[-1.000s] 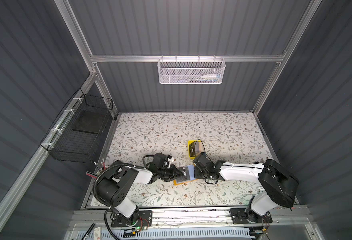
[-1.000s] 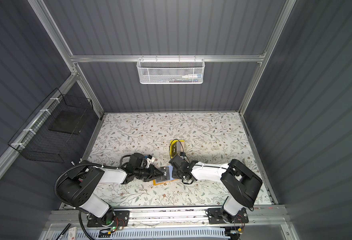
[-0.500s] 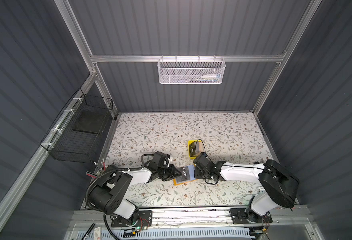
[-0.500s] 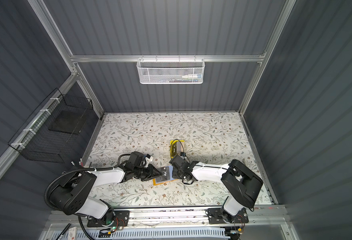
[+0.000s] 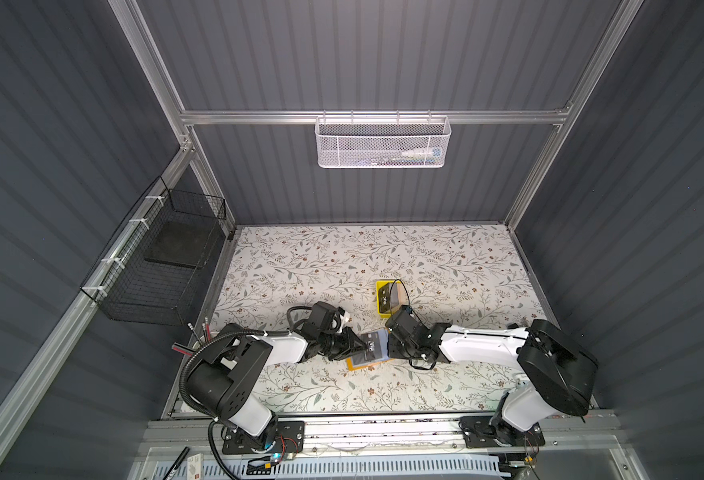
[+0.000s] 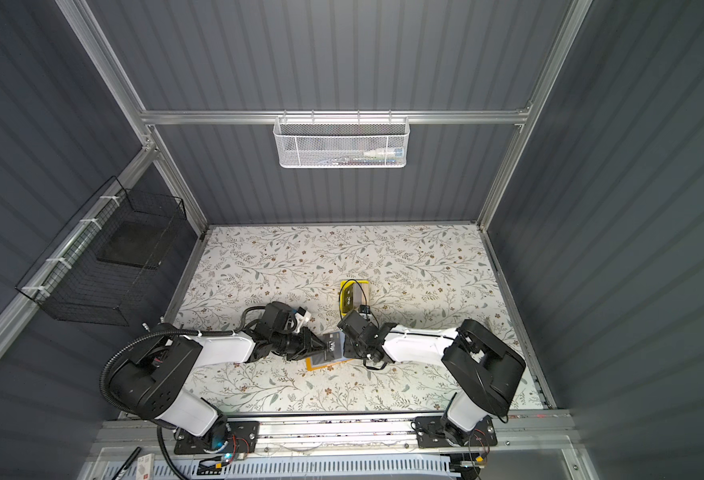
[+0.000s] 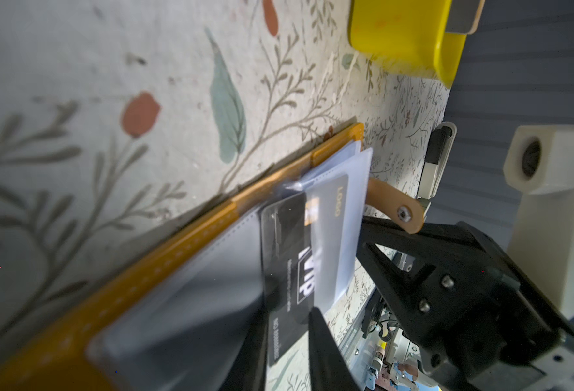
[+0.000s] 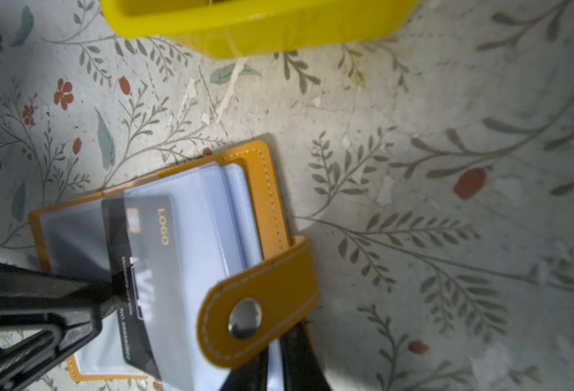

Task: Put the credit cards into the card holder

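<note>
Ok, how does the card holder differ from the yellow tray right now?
The card holder is mustard-orange and lies open flat; the yellow tray is brighter and walled. The card holder has a black VIP card partly in a clear sleeve; the yellow tray holds loose cards. Both sit on the floral table.

**White shells, black joints, black grippers**

Both arms pair glossy white link shells with bulky matt-black joint housings. A ribbed black conduit [image 5: 184, 380] trails far behind the left gripper [image 5: 359, 341], whose fingers [image 8: 41, 298] are black wedges. The right gripper [image 5: 389, 352] has a black triangular body with silver screws [image 7: 446, 281]. Just behind it are a cream camera block [image 7: 549, 162] and a thin black cable [image 5: 408, 300].
</note>
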Robot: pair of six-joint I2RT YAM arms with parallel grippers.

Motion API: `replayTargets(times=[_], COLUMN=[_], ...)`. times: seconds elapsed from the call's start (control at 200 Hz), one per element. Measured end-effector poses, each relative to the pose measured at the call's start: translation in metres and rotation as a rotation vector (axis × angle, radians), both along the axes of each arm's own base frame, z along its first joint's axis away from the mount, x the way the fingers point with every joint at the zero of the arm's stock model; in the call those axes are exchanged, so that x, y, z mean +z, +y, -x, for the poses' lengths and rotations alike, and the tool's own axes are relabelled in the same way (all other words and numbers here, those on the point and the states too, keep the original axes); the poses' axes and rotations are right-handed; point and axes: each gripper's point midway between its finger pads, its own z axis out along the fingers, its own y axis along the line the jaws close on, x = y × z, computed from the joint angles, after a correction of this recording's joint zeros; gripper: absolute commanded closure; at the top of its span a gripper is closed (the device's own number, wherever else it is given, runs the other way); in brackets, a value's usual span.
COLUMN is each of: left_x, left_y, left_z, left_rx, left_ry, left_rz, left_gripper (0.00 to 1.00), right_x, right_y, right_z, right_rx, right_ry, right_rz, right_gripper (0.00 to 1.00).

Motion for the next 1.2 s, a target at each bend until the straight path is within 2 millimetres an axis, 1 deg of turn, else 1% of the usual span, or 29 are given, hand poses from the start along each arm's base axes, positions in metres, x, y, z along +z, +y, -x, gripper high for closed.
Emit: replayTargets(times=[0.24,0.76,1.046,1.201], left_x=[0.000,-0.001,-0.001,0.009], left_y=[-0.011,-0.021,-0.018,-0.011], left_z=[0.000,-0.001,0.001,0.002], left_rx=[-0.013,0.001,0.005,0.002], left_ry=[0.008,0.027,0.031,-0.007], left_rz=[0.015,0.041,0.021,-0.003], left_gripper=[0.77,0.81,0.83,0.81], right_x=[0.000,0.000,0.001,0.006], right_y=[0.000,0.000,-0.001,-0.002], right_z=[0.000,0.000,0.001,0.006], right_rx=[0.000,0.000,0.001,0.015], right_ry=[0.000,0.000,-0.002,-0.006], right_rz=[0.001,0.001,-0.001,-0.017], right_gripper=[0.87,0.87,0.87,0.86])
